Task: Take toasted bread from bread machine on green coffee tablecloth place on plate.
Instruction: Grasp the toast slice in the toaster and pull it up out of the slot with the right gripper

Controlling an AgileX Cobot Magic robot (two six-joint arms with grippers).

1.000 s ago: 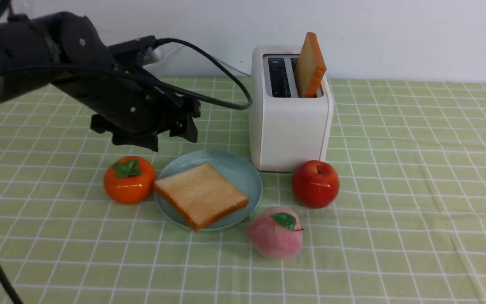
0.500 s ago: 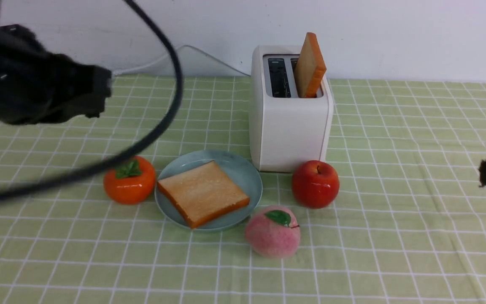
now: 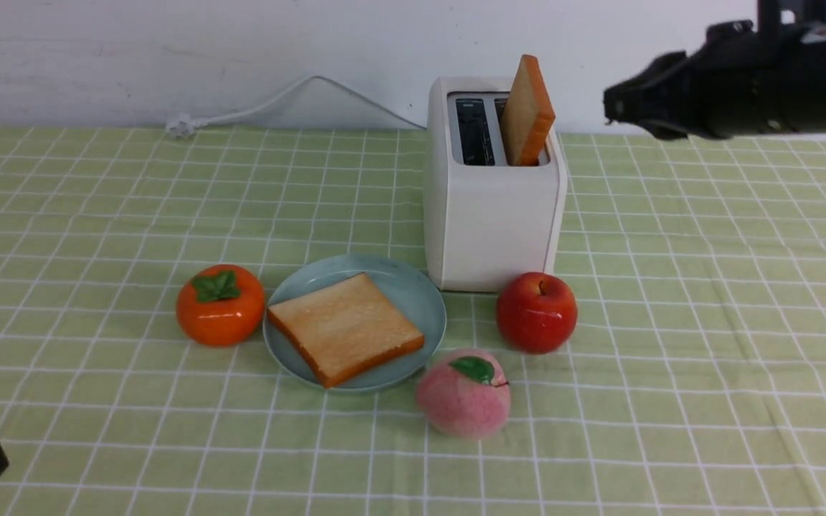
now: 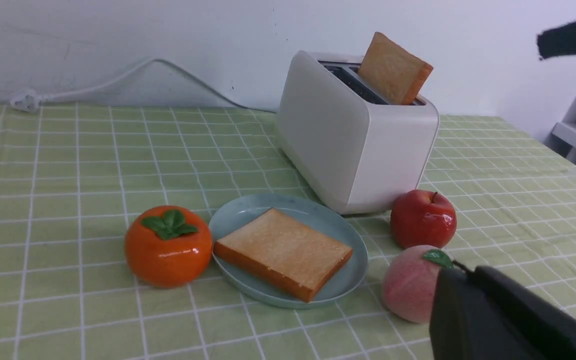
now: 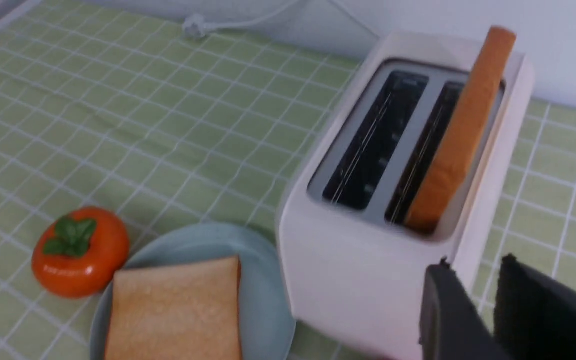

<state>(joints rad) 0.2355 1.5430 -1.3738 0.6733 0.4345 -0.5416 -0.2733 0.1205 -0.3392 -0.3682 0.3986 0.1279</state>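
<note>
The white bread machine (image 3: 492, 215) stands at the back on the green coffee tablecloth (image 3: 707, 287). One toasted bread slice (image 3: 528, 111) stands tilted in its right slot; the left slot is empty. The other slice (image 3: 345, 328) lies flat on the plate (image 3: 413, 294) in front. My right gripper (image 3: 610, 107) hovers right of the standing slice, at its height and apart from it. In the right wrist view it (image 5: 475, 265) is narrowly open and empty, near the slice (image 5: 463, 130). My left gripper (image 4: 460, 272) is shut and empty, low at the front left.
An orange persimmon (image 3: 219, 304) sits left of the plate. A red apple (image 3: 536, 312) sits in front of the bread machine's right corner. A pink peach (image 3: 463, 394) lies in front of the plate. The white cord (image 3: 277, 100) runs along the back wall.
My left arm has pulled back from above the plate to the front left corner. My right arm has come in from the right and risen beside the bread machine.
</note>
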